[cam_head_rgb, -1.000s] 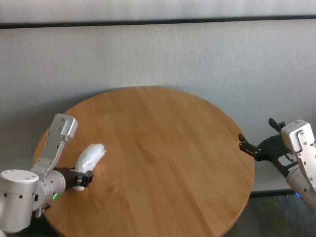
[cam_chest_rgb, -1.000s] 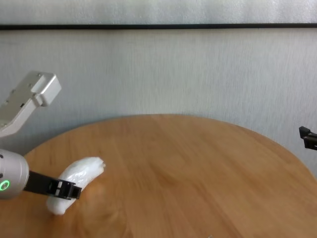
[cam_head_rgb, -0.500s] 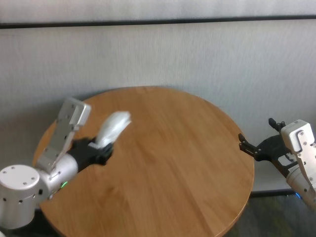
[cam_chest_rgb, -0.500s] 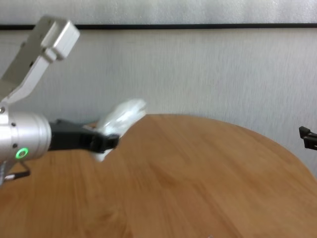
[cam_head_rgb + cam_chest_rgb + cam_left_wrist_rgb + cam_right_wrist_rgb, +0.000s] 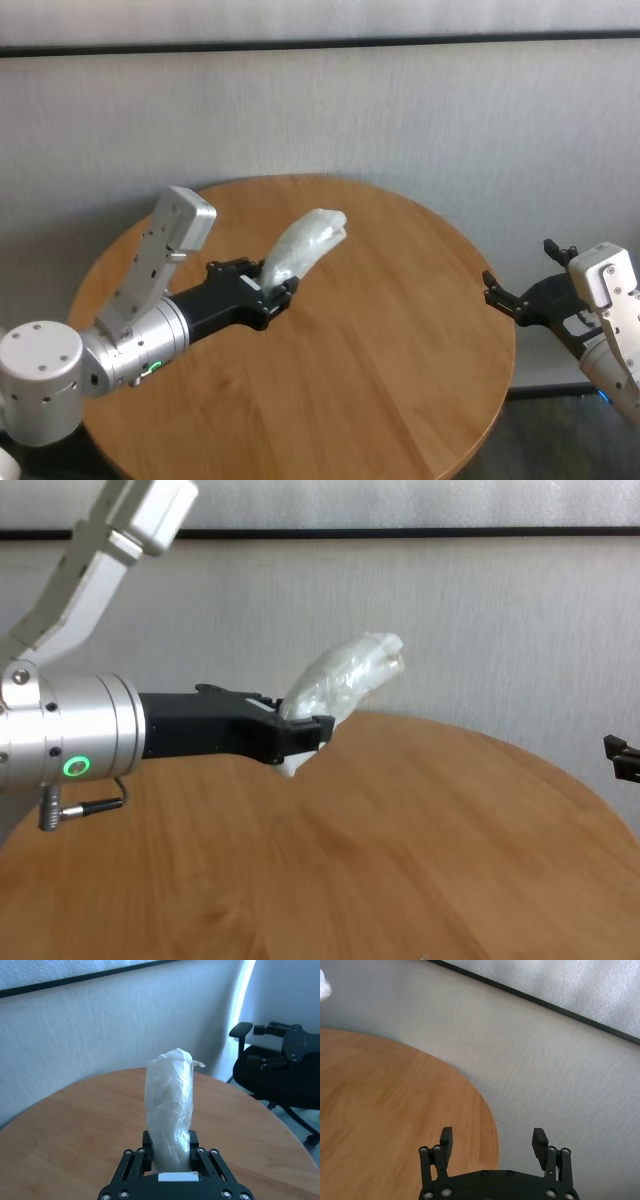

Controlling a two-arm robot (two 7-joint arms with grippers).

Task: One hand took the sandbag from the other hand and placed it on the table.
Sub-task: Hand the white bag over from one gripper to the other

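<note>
No readable text, labels, brands or numbers anywhere — the white patch on the left tool (image 5: 170, 1156) looks blank.

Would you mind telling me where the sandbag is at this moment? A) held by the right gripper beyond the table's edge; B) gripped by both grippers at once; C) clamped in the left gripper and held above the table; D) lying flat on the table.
C: the left gripper is shut on the sandbag, lifted clear of the table, while the right gripper waits open off the table's right edge.
</note>
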